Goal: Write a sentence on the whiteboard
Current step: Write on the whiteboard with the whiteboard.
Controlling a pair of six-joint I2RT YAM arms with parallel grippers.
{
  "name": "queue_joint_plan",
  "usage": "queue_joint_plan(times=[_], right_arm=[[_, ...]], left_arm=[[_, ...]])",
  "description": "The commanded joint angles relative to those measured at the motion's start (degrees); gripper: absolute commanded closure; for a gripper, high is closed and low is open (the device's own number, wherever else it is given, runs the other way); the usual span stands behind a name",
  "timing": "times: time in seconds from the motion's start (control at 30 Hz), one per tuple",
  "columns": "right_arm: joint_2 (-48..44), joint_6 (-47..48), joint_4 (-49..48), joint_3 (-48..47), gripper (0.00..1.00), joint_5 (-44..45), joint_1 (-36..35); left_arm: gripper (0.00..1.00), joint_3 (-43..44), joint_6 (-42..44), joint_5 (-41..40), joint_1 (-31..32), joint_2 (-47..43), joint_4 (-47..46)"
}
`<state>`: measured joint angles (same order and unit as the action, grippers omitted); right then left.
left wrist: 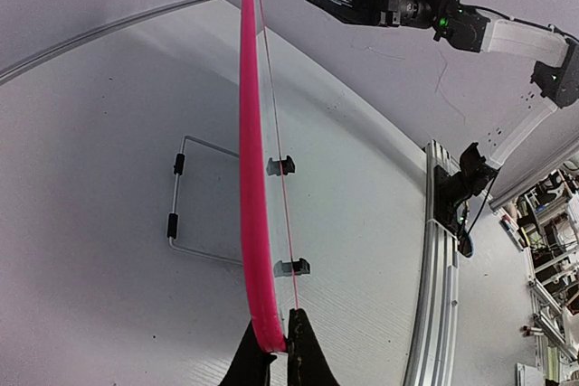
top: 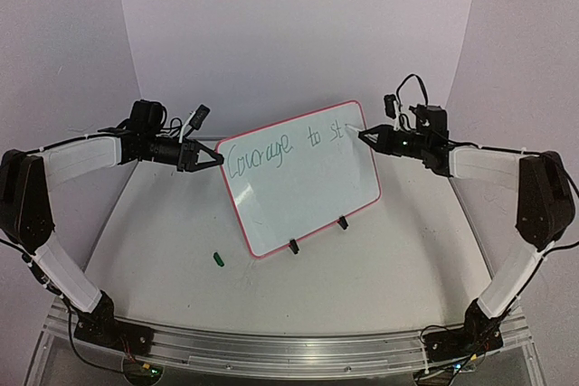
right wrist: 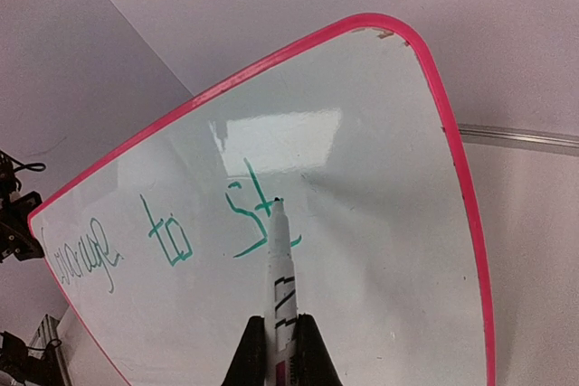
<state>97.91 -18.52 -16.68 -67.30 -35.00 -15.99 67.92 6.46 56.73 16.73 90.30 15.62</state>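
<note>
Green cursive forms the sentence [top: 285, 145], faint from the top camera and reading only "Courage to st"; the left wrist view catches the whiteboard [top: 303, 187] edge-on, hiding its writing face, and the marker's [right wrist: 281, 264] rear is cut off between the right gripper's [right wrist: 280, 336] fingers. White with a red-pink frame and rounded corners, the board stands tilted on two black clip feet [top: 294, 245] mid-table [top: 389, 268]. The left gripper [left wrist: 276, 339] is clamped on the frame's left edge; the right one is closed on the marker, tip at the "t".
</note>
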Motion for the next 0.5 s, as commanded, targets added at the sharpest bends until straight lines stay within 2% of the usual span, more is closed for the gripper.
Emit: queue_joint_plan(times=[0.0,0.47], right_arm=[[1.8,-0.5,-1.9,-3.6,1.0,0.1,0.5],[4.8,-0.2,-1.9,-6.2,1.0,-0.4,0.7]], left_arm=[[1.0,0.7,5.7,-3.5,1.8,0.2,3.1],[1.0,0.9,6.0,-3.5,1.7,0.7,3.3]])
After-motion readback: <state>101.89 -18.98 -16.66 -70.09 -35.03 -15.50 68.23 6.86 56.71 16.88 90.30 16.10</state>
